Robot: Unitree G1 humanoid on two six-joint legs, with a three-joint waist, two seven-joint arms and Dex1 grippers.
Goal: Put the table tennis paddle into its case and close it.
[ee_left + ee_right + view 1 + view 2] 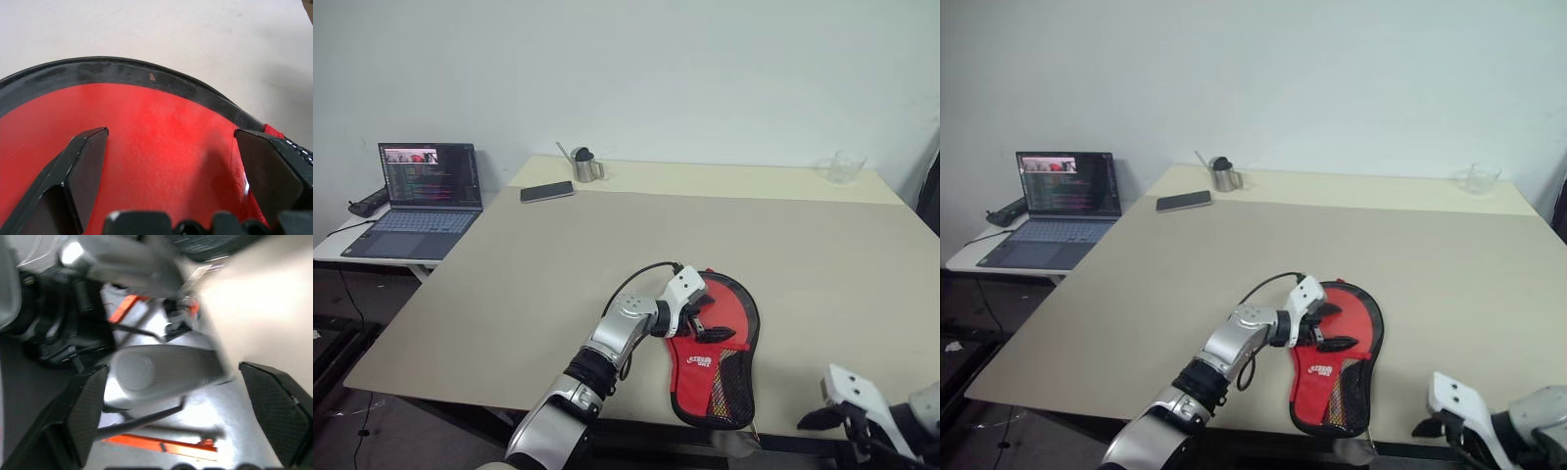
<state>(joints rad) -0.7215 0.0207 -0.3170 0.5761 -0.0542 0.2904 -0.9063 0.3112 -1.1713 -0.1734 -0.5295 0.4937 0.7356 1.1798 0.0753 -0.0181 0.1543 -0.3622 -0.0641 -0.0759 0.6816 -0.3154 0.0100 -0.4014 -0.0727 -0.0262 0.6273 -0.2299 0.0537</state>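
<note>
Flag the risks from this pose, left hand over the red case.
1. The red paddle-shaped zip case with black trim hangs past the near edge of the beige table; a push from the open left hand could slide it off.
2. The open right hand sits off the table edge, so nothing pins the case.
3. Whether the zip is shut cannot be told from here.
</note>
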